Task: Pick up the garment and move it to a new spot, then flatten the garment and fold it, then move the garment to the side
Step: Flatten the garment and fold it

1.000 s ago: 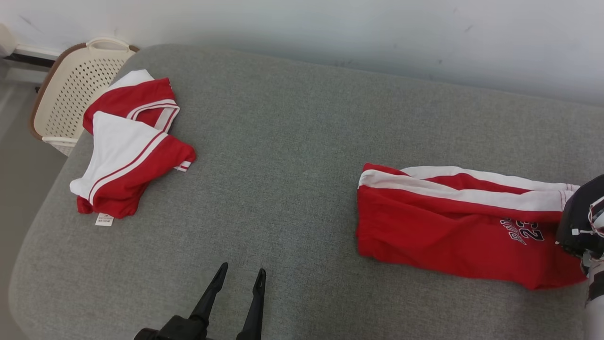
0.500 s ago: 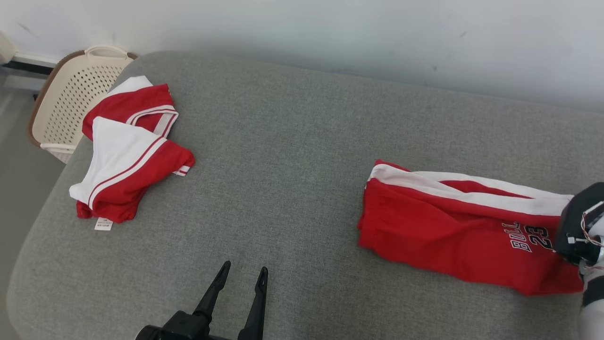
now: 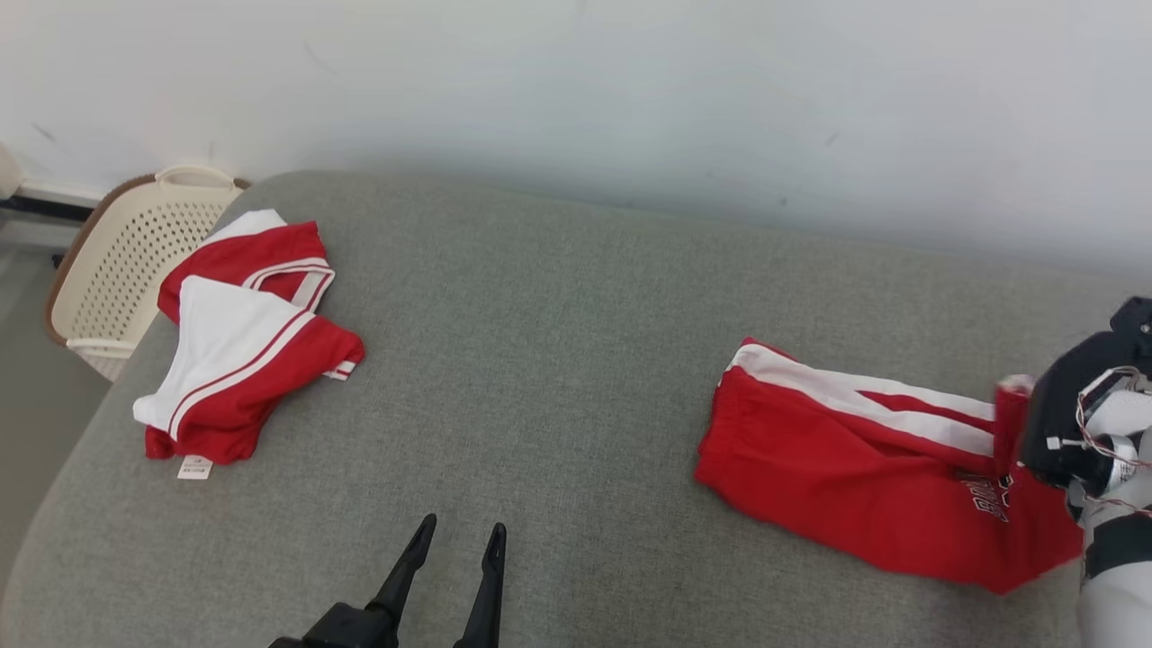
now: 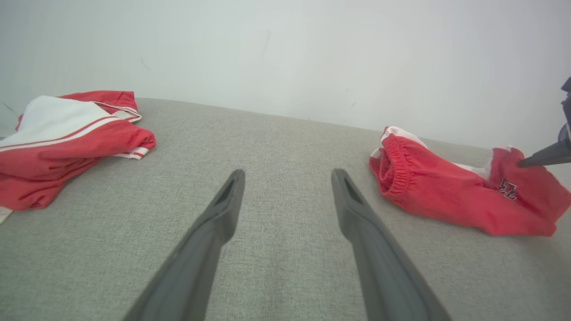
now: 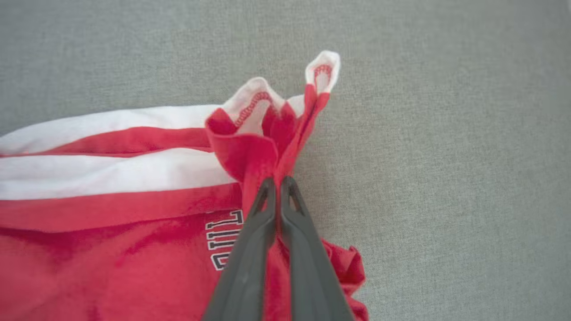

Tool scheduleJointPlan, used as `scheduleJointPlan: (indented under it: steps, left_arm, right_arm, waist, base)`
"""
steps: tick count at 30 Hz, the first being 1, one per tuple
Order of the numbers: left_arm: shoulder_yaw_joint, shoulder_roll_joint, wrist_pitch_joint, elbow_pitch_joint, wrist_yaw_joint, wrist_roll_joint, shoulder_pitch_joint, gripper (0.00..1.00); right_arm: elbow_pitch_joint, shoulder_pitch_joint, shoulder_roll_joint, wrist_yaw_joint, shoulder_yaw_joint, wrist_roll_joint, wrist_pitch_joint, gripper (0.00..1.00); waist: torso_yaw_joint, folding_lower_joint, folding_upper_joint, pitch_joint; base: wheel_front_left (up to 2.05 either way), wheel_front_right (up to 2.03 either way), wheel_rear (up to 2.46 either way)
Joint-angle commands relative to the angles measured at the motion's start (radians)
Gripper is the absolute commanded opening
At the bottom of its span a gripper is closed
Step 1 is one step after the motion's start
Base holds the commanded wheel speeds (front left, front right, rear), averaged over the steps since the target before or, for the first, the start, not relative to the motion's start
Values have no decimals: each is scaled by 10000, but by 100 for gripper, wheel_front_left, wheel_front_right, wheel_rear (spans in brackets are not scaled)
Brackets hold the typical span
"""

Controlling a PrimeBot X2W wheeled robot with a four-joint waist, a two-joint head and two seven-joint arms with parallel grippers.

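Clamping the shorts (image 5: 111, 267) hem, right gripper (image 5: 277, 180) reads clearest from its wrist; left gripper (image 4: 287, 173) gapes.

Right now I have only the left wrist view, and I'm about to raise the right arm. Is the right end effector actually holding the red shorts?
Observer: Yes. In the right wrist view the right end effector is shut on a bunched corner of the red shorts.
Operator: How much cloth is in the grip?
Observer: Several layers. White-edged hem folds stand up together just past the fingertips.
Operator: Is there anything beyond the jersey on the left?
Observer: In the head view, a cream perforated basket stands off the cushion beside it.
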Motion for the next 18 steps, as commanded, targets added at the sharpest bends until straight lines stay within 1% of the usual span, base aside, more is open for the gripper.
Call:
scheduleJointPlan:
  steps: [1, 5, 9, 10, 11, 14, 15, 16, 17, 18]
  left_arm:
    - [-13, -18, -25, 37, 31, -56, 185, 100]
    - [-99, -83, -23, 114, 31, -125, 245, 100]
    - [-118, -99, -45, 158, 37, -187, 342, 100]
    - [-142, -78, -27, 186, 24, -211, 336, 100]
    - [-154, -75, -20, 189, 20, -216, 327, 100]
    - [-214, -100, -3, 209, 0, -223, 280, 100]
    - [-214, -100, -3, 209, 0, -223, 280, 100]
    - [-268, -120, 15, 227, -24, -226, 258, 100]
    - [-268, -120, 15, 227, -24, -226, 258, 100]
    - [-290, -124, 24, 236, -30, -233, 254, 100]
  right_arm:
    - [-88, -87, 24, -20, 255, 363, 38, 0]
    - [-201, -240, 357, -20, 1030, 1295, 234, 0]
    - [-160, -412, 726, -20, 1575, 2041, 217, 0]
    - [-12, -495, 898, -20, 1723, 2365, 120, 0]
    - [98, -542, 939, -20, 1787, 2517, 46, 0]
    - [588, -684, 992, -20, 1870, 2734, -232, 0]
    - [588, -684, 992, -20, 1870, 2734, -232, 0]
    - [1074, -824, 1028, -19, 2143, 3041, -489, 0]
    - [1074, -824, 1028, -19, 2143, 3041, -489, 0]
    - [1373, -873, 1026, -19, 2273, 3203, -616, 0]
  waist:
    - [-115, 0, -1, -332]
    - [6, 0, -1, -538]
    - [230, 0, -1, -671]
    - [383, 0, -1, -717]
    - [465, 0, -1, -728]
    - [751, 0, -1, -759]
    - [751, 0, -1, -759]
    - [965, 0, -1, -775]
    - [965, 0, -1, -775]
    - [1072, 0, -1, -776]
  base:
    - [0, 0, 0]
    - [0, 0, 0]
    - [0, 0, 0]
    - [0, 0, 0]
    - [0, 0, 0]
    - [0, 0, 0]
    - [0, 0, 0]
    - [0, 0, 0]
    - [0, 0, 0]
    - [0, 0, 0]
